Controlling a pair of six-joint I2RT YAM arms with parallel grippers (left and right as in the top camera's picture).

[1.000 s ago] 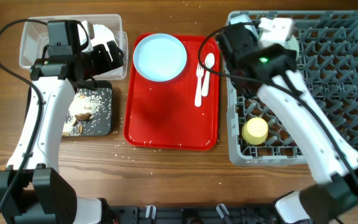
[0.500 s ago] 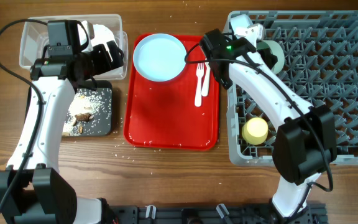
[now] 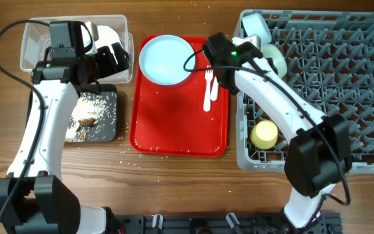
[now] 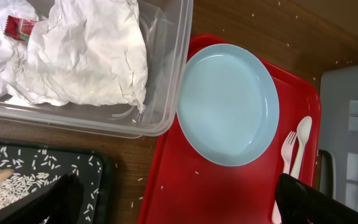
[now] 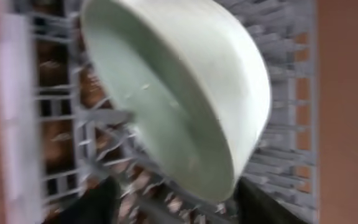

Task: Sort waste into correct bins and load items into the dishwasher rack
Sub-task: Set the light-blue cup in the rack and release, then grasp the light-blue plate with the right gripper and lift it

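The mint green bowl (image 5: 185, 93) stands on its edge among the pegs at the back left of the dishwasher rack (image 3: 343, 84), beside the pale blue bowl (image 3: 255, 26). My right gripper (image 5: 182, 199) is open, its blurred fingers on either side of the bowl's lower rim. The yellow cup (image 3: 265, 134) sits in the rack's front left. The pale blue plate (image 3: 167, 60) and the white fork and spoon (image 3: 210, 84) lie on the red tray (image 3: 174, 123). My left gripper (image 4: 182, 205) hangs open and holds nothing, over the clear tub's corner. The napkin (image 4: 86, 50) lies in the clear tub (image 3: 37, 55).
The black tray (image 3: 106, 123) in front of the tub holds rice grains and brown scraps. Loose grains dot the wooden table around the red tray. My right arm crosses from the rack's front over the red tray's right edge.
My right arm has swung left from over the rack towards the red tray's edge. Its gripper has gone from shut to open, and the mint bowl now stands in the rack. The left arm is still.
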